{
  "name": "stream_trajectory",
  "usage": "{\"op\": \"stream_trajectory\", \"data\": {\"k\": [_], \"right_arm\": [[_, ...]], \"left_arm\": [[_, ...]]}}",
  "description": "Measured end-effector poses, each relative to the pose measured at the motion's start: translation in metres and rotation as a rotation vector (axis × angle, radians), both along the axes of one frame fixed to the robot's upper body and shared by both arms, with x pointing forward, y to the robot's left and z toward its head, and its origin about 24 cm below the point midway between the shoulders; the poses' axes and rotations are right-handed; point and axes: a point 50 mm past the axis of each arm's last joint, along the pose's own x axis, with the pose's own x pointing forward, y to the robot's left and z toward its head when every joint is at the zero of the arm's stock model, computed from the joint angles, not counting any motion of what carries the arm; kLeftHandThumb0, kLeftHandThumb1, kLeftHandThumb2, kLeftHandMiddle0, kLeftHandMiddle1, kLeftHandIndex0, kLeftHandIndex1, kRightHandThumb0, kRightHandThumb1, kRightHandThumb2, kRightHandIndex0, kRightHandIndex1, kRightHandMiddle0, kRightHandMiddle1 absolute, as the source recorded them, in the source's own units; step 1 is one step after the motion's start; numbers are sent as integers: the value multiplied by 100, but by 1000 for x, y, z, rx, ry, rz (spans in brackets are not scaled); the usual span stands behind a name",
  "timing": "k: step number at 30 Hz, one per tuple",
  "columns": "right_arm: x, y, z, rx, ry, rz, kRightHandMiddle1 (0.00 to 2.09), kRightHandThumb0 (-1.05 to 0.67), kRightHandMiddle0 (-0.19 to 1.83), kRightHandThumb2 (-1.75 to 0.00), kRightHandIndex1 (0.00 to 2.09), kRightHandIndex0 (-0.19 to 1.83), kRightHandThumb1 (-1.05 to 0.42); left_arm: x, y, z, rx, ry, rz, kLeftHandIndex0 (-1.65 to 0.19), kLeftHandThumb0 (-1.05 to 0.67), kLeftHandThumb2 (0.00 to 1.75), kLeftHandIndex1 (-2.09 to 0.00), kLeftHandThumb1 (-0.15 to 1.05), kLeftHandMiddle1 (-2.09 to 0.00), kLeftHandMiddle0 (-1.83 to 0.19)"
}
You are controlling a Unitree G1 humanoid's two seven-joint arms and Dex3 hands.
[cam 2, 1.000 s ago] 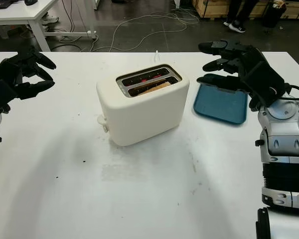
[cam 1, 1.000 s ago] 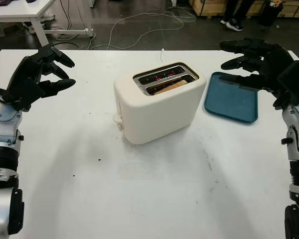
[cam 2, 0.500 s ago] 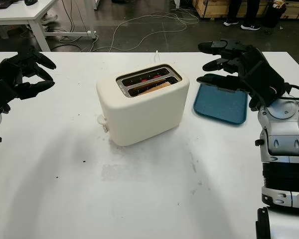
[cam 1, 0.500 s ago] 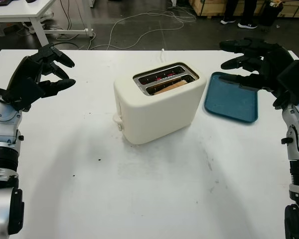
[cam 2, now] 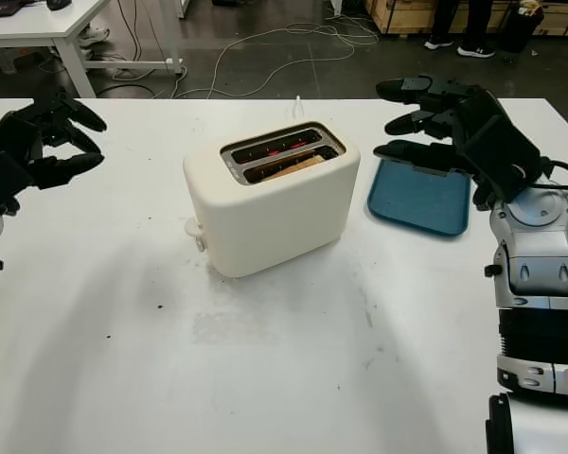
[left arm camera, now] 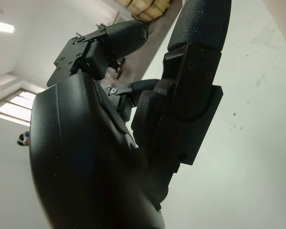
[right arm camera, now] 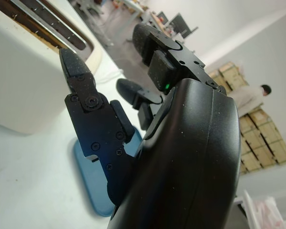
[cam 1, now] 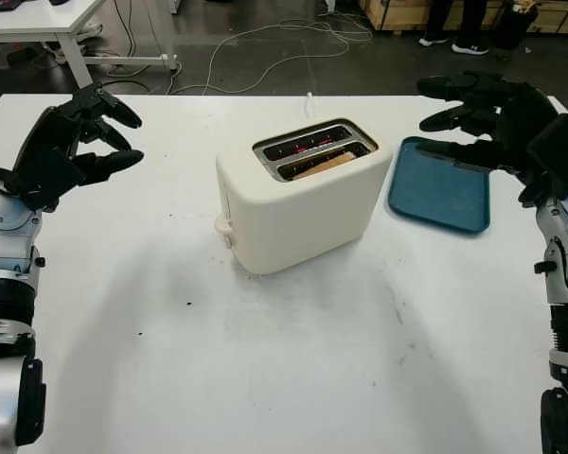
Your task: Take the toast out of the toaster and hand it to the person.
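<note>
A cream two-slot toaster (cam 1: 298, 203) stands mid-table. A brown toast slice (cam 1: 324, 165) sits low in its nearer slot; the far slot glows red inside. My left hand (cam 1: 93, 135) is raised at the table's left side, well clear of the toaster, mostly closed and holding nothing. My right hand (cam 1: 459, 118) hovers open above the blue tray (cam 1: 440, 194), to the right of the toaster. In the right wrist view the toaster (right arm camera: 24, 76) is beyond the black fingers (right arm camera: 93, 126).
A person's legs and shoes (cam 1: 452, 24) show on the floor beyond the table's far right. Cables (cam 1: 256, 43) trail over the dark floor behind. A white desk (cam 1: 47, 24) stands at the back left. The near table (cam 1: 293, 378) is bare white surface.
The person's feet in the background have shifted slightly. Both hands and the toaster stay where they were.
</note>
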Motion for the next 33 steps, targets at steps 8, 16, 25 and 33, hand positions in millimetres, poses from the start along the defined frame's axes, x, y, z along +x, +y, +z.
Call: {"op": "stream_trajectory", "data": {"k": [8, 16, 25, 33], "right_arm": [[0, 0, 0, -1, -2, 1, 24, -29, 63, 0, 96, 40, -70], [0, 0, 0, -1, -2, 1, 25, -28, 62, 0, 96, 40, -69], [0, 0, 0, 0, -2, 1, 26, -30, 62, 0, 96, 40, -69], [0, 1, 0, -8, -1, -1, 26, -29, 62, 0, 96, 41, -69]], "left_arm": [[0, 0, 0, 0, 0, 0, -24, -105, 12, -144, 92, -149, -34], [0, 0, 0, 0, 0, 0, -24, -105, 11, -144, 92, -148, -34], [0, 0, 0, 0, 0, 0, -24, -105, 11, -143, 92, -147, -35], [0, 0, 0, 0, 0, 0, -24, -105, 12, -143, 92, -148, -34]]}}
